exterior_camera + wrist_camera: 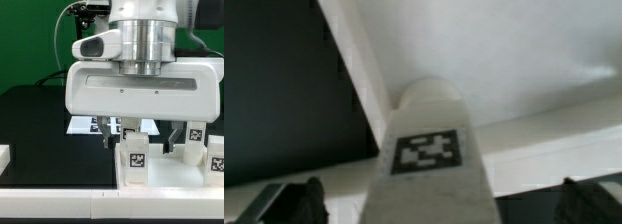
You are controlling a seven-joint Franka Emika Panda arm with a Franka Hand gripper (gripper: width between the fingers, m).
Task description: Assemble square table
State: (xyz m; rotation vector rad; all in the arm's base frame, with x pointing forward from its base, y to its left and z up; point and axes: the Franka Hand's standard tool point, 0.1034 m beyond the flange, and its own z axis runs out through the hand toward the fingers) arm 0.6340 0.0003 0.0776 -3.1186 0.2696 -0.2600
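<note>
White tagged leg (434, 150) between open end effector (441, 205) fingers

The black matte tabletop (40, 125) carries short chunky white plastic legs (134, 160) with black-and-white square tags, standing near a flat white marker board (80, 126).

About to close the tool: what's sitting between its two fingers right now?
A white table leg with a black-and-white tag stands between the open tool's fingers; the wrist view shows it, with gaps on both sides.
</note>
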